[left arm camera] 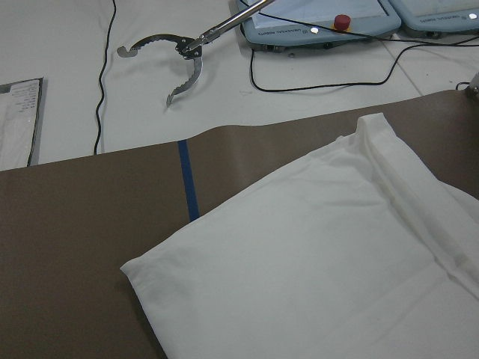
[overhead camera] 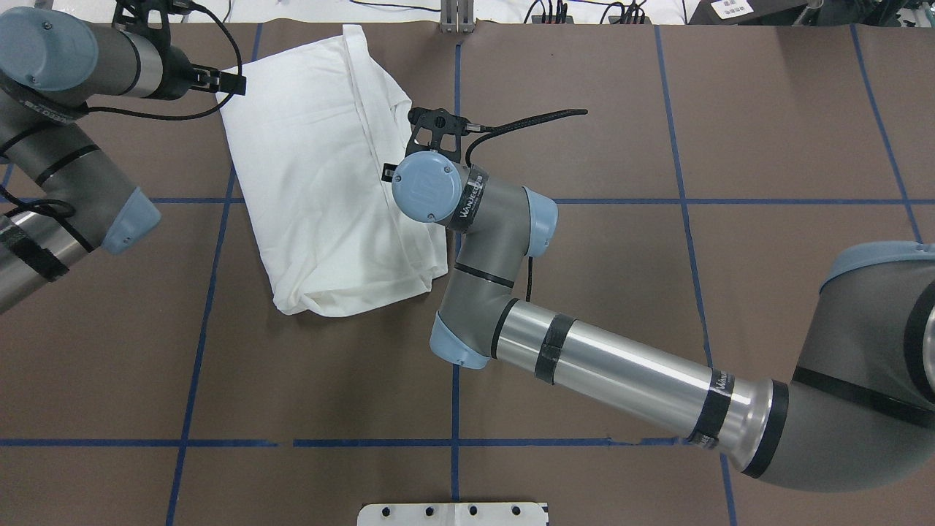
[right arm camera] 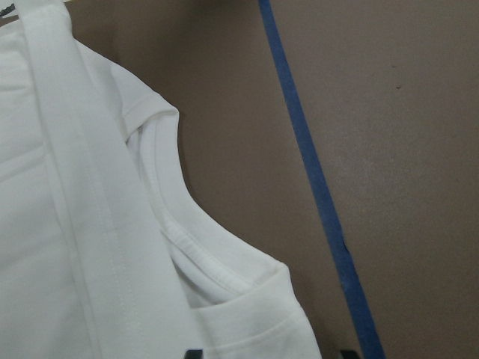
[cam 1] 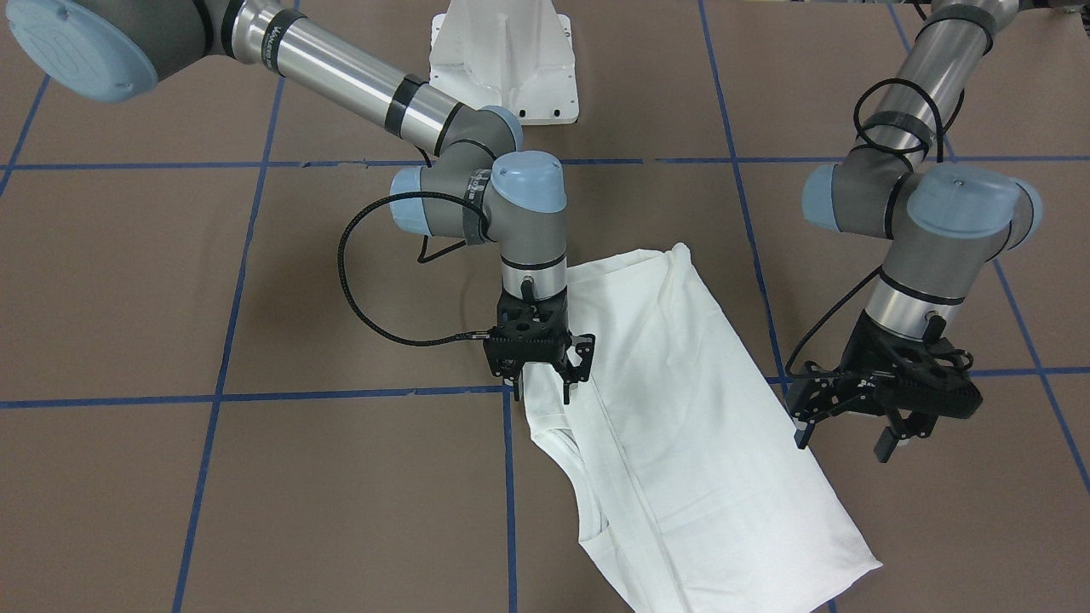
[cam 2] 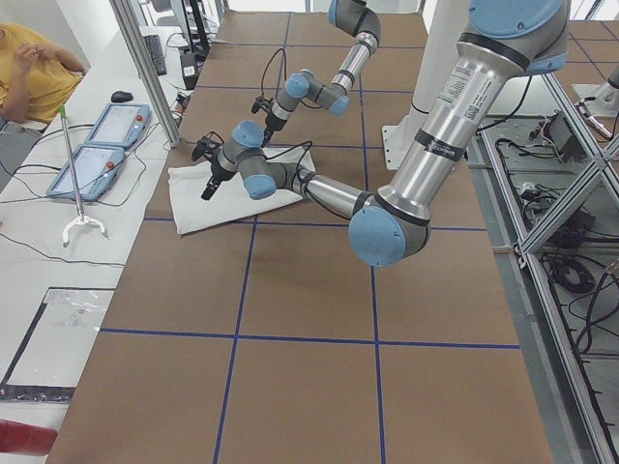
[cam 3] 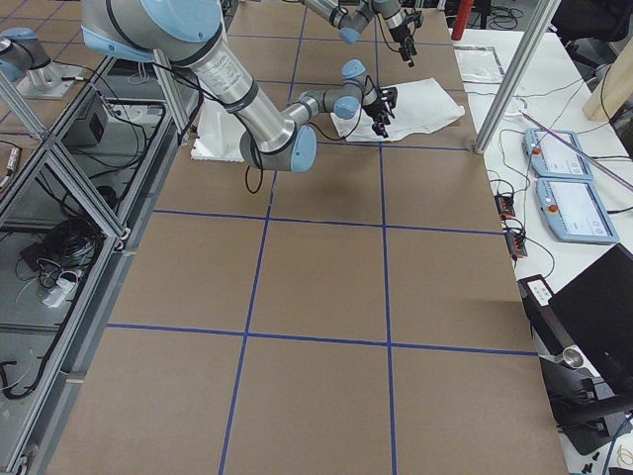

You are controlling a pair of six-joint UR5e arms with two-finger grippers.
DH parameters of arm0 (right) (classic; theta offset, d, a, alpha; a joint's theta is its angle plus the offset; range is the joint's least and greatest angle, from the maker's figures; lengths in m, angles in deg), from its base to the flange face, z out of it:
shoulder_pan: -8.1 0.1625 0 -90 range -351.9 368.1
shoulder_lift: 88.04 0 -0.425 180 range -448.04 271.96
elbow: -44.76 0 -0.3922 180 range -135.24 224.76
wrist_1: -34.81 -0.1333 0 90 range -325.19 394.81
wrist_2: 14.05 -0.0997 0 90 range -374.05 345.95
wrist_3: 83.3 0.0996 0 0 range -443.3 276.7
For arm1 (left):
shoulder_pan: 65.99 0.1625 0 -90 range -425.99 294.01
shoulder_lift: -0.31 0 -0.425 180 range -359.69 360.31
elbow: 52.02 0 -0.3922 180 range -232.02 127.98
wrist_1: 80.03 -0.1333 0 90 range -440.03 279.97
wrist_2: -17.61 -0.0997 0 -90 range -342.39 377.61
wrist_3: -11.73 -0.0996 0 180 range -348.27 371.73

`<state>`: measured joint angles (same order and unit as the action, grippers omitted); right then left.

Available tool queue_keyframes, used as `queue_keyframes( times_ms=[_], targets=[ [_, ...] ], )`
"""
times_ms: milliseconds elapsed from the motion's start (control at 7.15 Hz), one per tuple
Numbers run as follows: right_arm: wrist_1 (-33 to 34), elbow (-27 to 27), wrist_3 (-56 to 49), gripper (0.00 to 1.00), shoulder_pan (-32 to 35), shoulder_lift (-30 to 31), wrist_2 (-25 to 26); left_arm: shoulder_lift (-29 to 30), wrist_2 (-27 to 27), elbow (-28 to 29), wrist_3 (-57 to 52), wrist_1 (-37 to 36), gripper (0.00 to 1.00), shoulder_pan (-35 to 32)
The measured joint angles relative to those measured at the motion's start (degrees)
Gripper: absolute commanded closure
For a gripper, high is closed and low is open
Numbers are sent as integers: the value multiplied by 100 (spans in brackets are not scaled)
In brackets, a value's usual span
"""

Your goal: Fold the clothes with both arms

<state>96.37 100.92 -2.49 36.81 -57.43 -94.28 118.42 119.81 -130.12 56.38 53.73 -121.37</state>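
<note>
The clothes are one white shirt (cam 1: 681, 409), folded into a long panel and lying flat on the brown table. Its ribbed collar (right arm camera: 202, 262) faces the right arm's side. My right gripper (cam 1: 542, 387) points down at a slant at the shirt's edge near the collar. It is open, with a corner of the fabric (right arm camera: 254, 321) between its fingertips. My left gripper (cam 1: 845, 436) hangs tilted well above the table beside the shirt's opposite long edge, open and holding nothing. The left wrist view shows the shirt's corner (left arm camera: 142, 265) and no fingers.
A white metal pedestal base (cam 1: 502, 60) stands at the robot's side of the table. Blue tape lines (cam 1: 511, 477) grid the brown surface. Beyond the table's far edge lie control pendants (left arm camera: 322, 19) and a grabber tool (left arm camera: 172, 67). A person (cam 2: 29, 68) sits there.
</note>
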Motion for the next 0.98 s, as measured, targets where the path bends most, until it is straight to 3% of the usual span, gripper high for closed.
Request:
queue_keyframes(
  times_ms=[280,700,840,979],
  targets=[
    [12,-54,-156,42,-11,16,52,-6,-6,4,0,0,0,1],
    [38,-61,-388,56,-27,70,60,-18,-3,5,0,0,0,1],
    [40,-61,-402,71,-36,74,60,-24,-4,5,0,0,0,1],
    [40,-60,-404,100,-42,72,60,-32,-6,5,0,0,0,1]
  ],
)
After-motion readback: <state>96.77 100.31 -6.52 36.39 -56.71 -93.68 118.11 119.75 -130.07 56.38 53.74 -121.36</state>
